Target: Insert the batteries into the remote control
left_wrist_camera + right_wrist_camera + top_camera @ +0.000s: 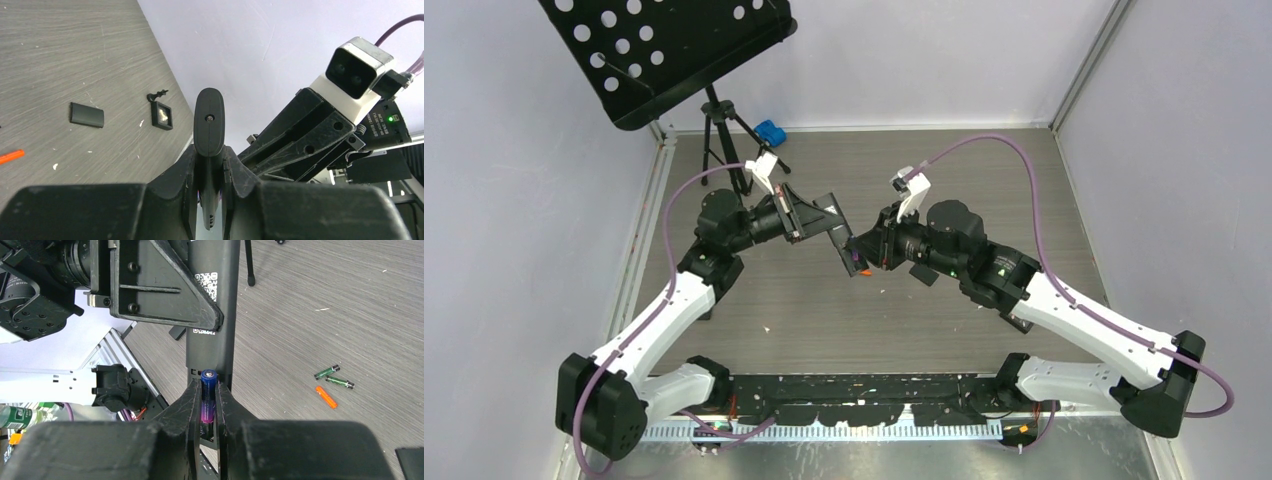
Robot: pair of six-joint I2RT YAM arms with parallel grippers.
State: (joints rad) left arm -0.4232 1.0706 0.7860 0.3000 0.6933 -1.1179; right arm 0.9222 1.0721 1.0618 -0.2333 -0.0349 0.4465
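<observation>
My left gripper [838, 219] is shut on the black remote control [209, 120] and holds it above the table, edge-on in the left wrist view. In the right wrist view the remote [212, 315] hangs lengthwise, with its open lower end at my right gripper [208, 386]. My right gripper [865, 256] is shut on a purple battery [208, 390], which is pressed up against the remote's lower end. On the table lie two green batteries [327, 372] and one orange battery [326, 396]. The orange one also shows in the left wrist view [11, 156].
A flat black cover [86, 114] and a small black square piece [162, 116] lie on the table near the wall. A perforated music stand [674, 50] on a tripod [720, 135] and a blue object [770, 131] are at the back left.
</observation>
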